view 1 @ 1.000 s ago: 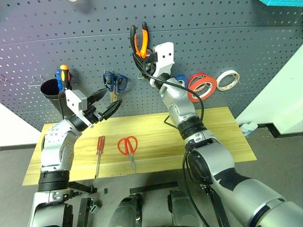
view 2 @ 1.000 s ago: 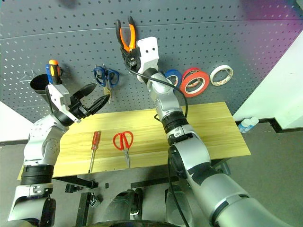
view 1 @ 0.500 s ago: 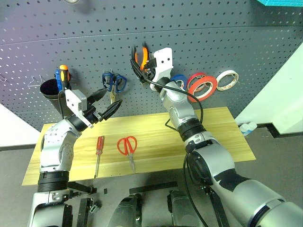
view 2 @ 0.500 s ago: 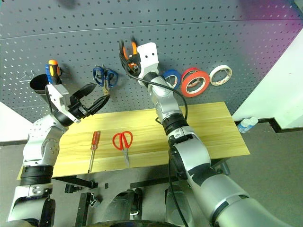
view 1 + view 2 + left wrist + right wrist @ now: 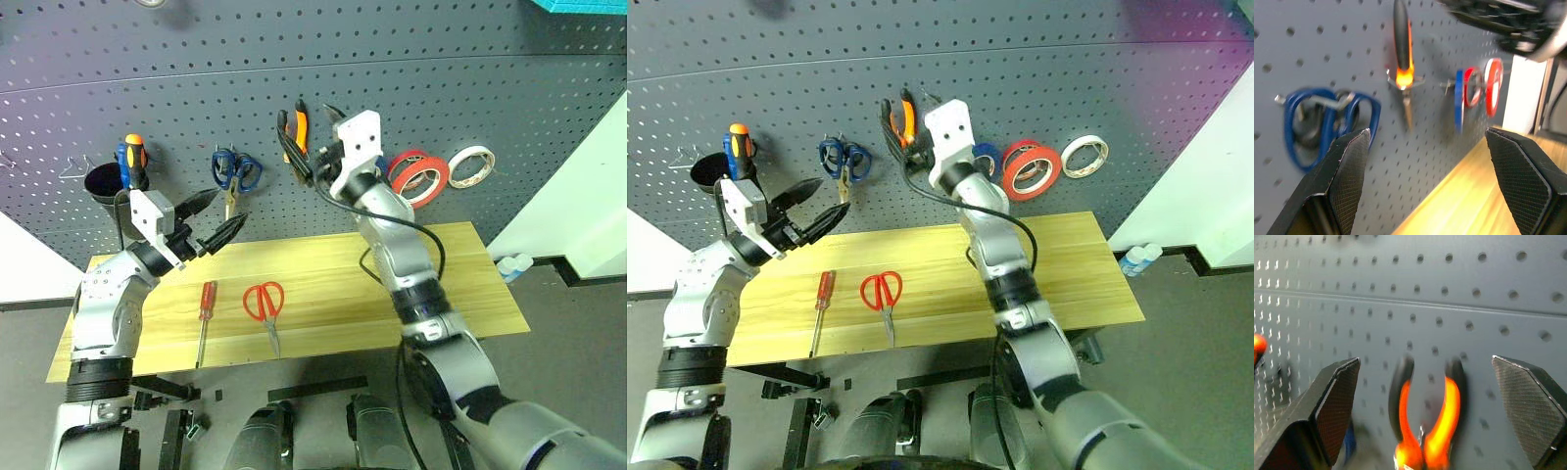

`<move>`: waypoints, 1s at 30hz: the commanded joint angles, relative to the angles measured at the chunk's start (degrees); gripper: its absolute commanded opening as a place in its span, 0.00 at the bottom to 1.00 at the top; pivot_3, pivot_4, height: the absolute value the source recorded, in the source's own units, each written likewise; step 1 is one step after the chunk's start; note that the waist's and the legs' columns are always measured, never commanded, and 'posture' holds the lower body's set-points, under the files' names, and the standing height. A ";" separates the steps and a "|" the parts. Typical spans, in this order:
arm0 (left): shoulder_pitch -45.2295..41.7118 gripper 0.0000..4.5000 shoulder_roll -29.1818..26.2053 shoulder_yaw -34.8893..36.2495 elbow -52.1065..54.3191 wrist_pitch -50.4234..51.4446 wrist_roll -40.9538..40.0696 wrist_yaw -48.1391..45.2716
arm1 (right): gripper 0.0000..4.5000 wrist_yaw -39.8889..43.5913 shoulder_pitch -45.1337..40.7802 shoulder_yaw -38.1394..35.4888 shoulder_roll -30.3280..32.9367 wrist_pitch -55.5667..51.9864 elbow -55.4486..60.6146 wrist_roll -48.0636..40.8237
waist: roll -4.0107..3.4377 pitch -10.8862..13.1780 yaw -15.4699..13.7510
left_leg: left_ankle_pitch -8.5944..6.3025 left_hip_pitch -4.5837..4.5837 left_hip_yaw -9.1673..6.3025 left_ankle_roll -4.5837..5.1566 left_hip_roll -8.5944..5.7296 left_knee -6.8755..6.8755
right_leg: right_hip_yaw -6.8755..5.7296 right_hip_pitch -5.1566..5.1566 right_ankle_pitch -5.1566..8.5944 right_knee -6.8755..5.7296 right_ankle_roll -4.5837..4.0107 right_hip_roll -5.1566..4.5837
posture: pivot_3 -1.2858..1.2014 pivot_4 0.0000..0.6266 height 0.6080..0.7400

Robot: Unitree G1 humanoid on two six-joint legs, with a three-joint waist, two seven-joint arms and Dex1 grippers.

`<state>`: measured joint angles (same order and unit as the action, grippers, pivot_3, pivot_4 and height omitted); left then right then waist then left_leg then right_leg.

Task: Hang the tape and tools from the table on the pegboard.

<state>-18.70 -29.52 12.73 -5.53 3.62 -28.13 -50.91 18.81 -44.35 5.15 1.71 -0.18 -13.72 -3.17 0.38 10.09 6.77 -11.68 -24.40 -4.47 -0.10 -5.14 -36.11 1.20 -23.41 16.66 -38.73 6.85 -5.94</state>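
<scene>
The orange-and-black pliers (image 5: 294, 135) hang handles-up on a hook of the dark grey pegboard (image 5: 196, 78). My right gripper (image 5: 319, 147) stands open just in front of them and holds nothing; the right wrist view shows the pliers (image 5: 1426, 418) between its fingers (image 5: 1334, 406), apart from both. The big red tape (image 5: 421, 182) hangs on the board to the right. The red screwdriver (image 5: 206, 305) and red scissors (image 5: 265, 302) lie on the wooden table (image 5: 333, 259). My left gripper (image 5: 219, 216) hovers open and empty above the table's left end.
Blue scissors (image 5: 235, 171) hang left of the pliers. A black cup (image 5: 103, 182) holds a blue and an orange screwdriver (image 5: 131, 157). A smaller red roll (image 5: 408, 160), a blue roll (image 5: 372, 164) and a white roll (image 5: 472, 165) hang at the right.
The right gripper brought the pliers down onto the hook, opened, let go of them and drew back from the board. The left arm has stayed in place.
</scene>
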 commanded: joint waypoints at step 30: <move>19.08 0.88 -1.06 -13.12 20.56 37.64 20.48 23.99 | 1.00 26.01 24.27 9.27 28.42 -29.80 39.29 -8.92 | 0.16 0.27 -4.29 | -0.06 0.06 -0.08 0.05 0.22 0.15 | -0.09 0.19 -0.17 0.72 -0.30 -0.05 | 0.51 0.32 0.95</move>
<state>0.16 -30.79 1.34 11.72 36.71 -9.43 -29.18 42.11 -20.51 15.93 29.15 -32.48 22.91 -10.35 0.54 10.37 2.49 -11.74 -24.34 -4.55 -0.05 -4.92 -35.95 1.10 -23.21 16.49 -38.00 6.55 -5.99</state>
